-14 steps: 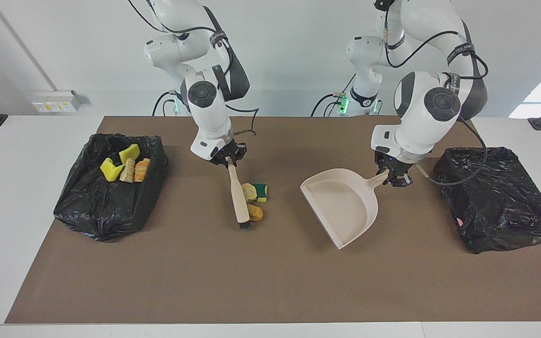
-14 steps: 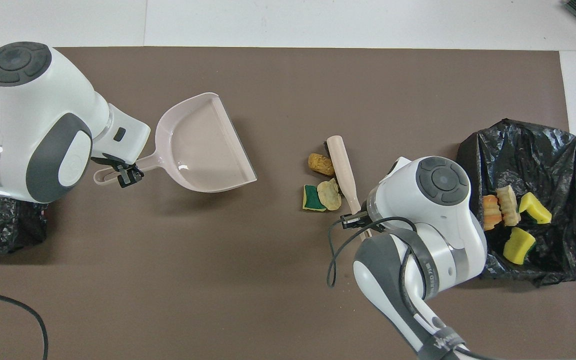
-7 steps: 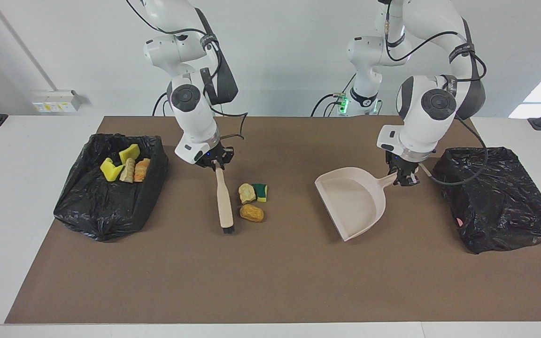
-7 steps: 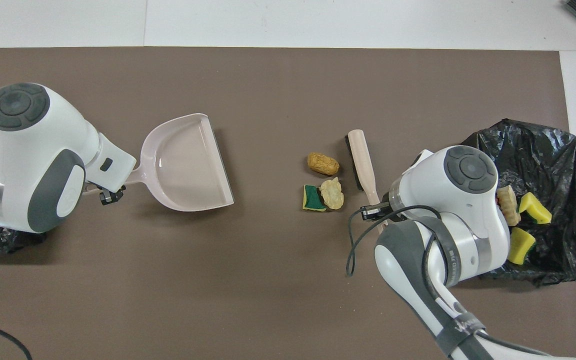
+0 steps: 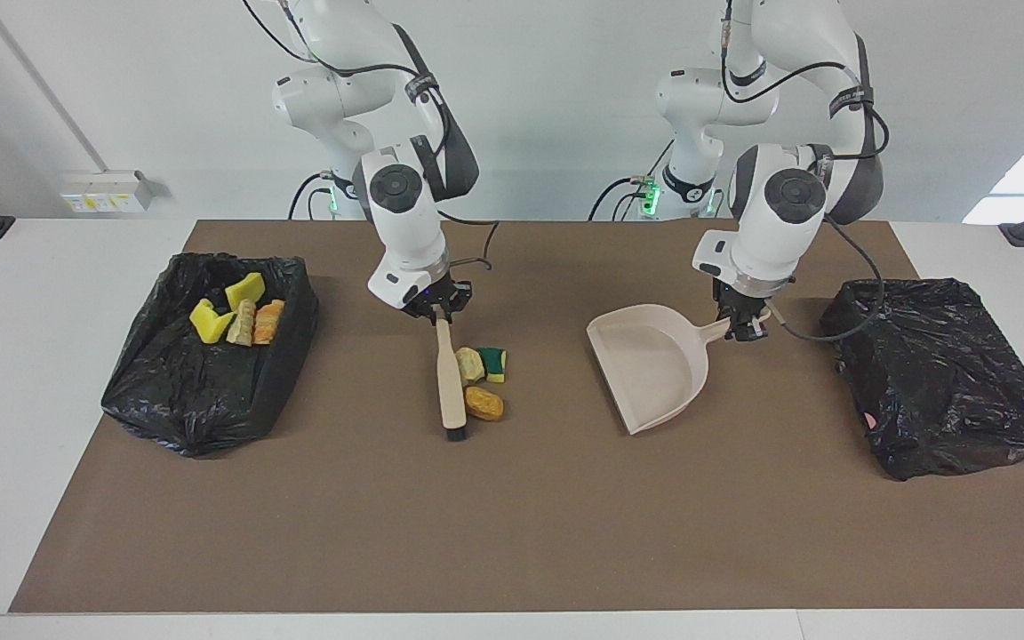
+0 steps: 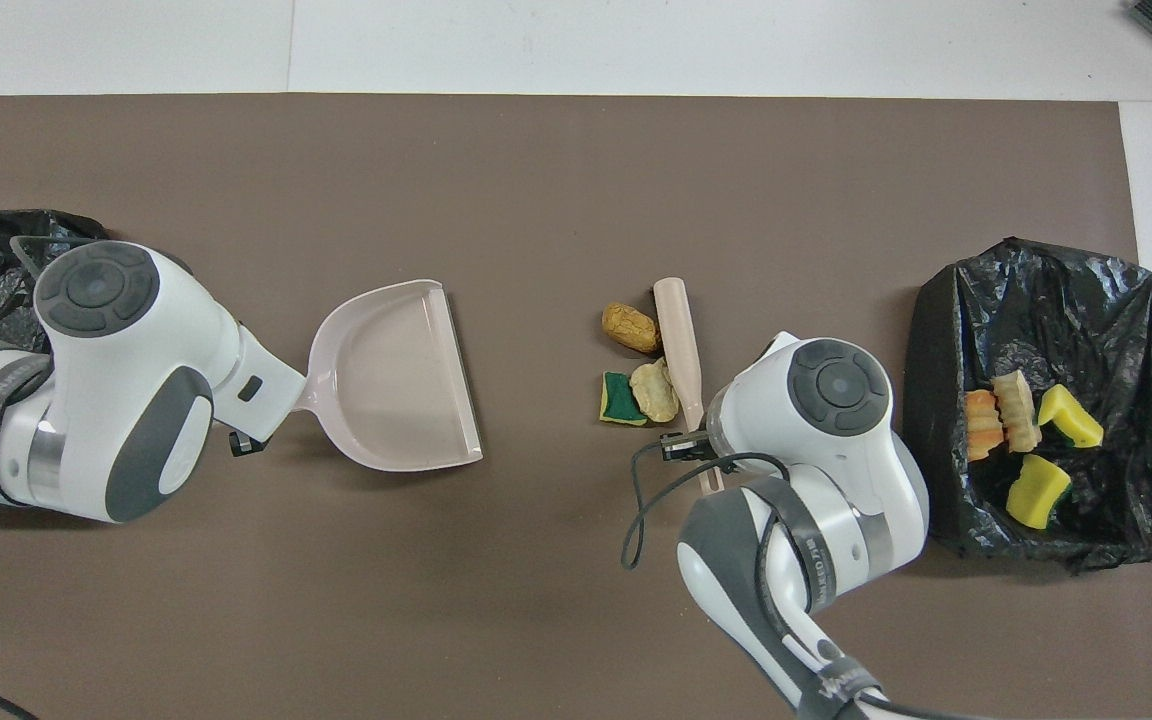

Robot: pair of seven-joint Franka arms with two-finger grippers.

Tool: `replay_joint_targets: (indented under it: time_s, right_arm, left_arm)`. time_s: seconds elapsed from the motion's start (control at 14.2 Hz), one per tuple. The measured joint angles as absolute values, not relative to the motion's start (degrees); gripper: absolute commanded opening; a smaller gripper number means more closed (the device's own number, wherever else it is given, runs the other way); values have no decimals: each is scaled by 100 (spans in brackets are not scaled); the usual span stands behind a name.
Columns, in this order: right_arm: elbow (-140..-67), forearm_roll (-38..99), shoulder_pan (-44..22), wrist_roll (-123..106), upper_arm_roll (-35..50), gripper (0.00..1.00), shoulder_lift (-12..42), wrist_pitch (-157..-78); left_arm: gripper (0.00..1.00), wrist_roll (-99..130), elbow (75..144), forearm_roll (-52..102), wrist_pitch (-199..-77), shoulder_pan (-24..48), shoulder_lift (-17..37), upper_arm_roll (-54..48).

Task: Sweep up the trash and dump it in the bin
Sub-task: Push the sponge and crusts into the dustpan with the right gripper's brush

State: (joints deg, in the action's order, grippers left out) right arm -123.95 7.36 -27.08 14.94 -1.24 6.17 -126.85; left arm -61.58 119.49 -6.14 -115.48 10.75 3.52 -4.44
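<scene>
Crinkled black bag-lined bin point(image 5: 210, 356) at the right arm's end, holding yellow, pale and orange scraps. Right gripper point(image 5: 437, 307) clamped on smooth beige brush point(image 5: 450, 384), bristles down on brown mat point(image 5: 512, 524); loose trash point(image 5: 481, 378) touching the brush's side, just below the gripper. Left gripper point(image 5: 743, 322) closed on scoop-shaped beige dustpan point(image 5: 654, 369). Second black bin point(image 5: 939, 373).

Right gripper point(image 5: 437, 311) holding brush point(image 5: 450, 380) beside trash point(image 5: 481, 382), left gripper point(image 5: 742, 322) holding dustpan point(image 5: 652, 366)
</scene>
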Motion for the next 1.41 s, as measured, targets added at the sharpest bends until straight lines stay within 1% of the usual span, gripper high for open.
replay_joint_targets:
  time_s: [0.14,0.28,0.7,0.84,0.98,1.19,1.27,1.41]
  right_arm:
    - [-12384,748,-3003,1899,-118,0,682,-12752]
    - [-12317,854,-3307,2176,-112,0,766,-12861]
    - [-12032,1889,-3956,2223,-101,0,953,-12957]
    - [-11961,2229,-4173,2112,-79,0,992,-12998]
    - [-11831,2764,-4264,1785,-28,0,999,-12998]
    - [-11614,3531,-4273,1531,-3,0,997,-12992]
    - [-11547,3579,-4272,1532,-4,0,973,-12915]
    - [-11480,3582,-4244,1542,-39,0,834,-12473]
  left_arm:
    - [0,-6079,12186,-614,-11719,1187,283,-448]
    - [0,-5937,12266,-614,-11790,1301,239,-448]
    - [0,-5882,12294,-614,-11796,1339,208,-442]
    - [0,-5863,12400,-615,-11956,1336,206,-436]
    - [0,-5863,12571,-616,-12194,1315,199,-411]
    - [0,-5838,12630,-615,-12335,1232,196,-392]
    - [0,-5829,12630,-615,-12359,1163,195,-382]
    - [0,-5802,12630,-615,-12395,1020,195,-363]
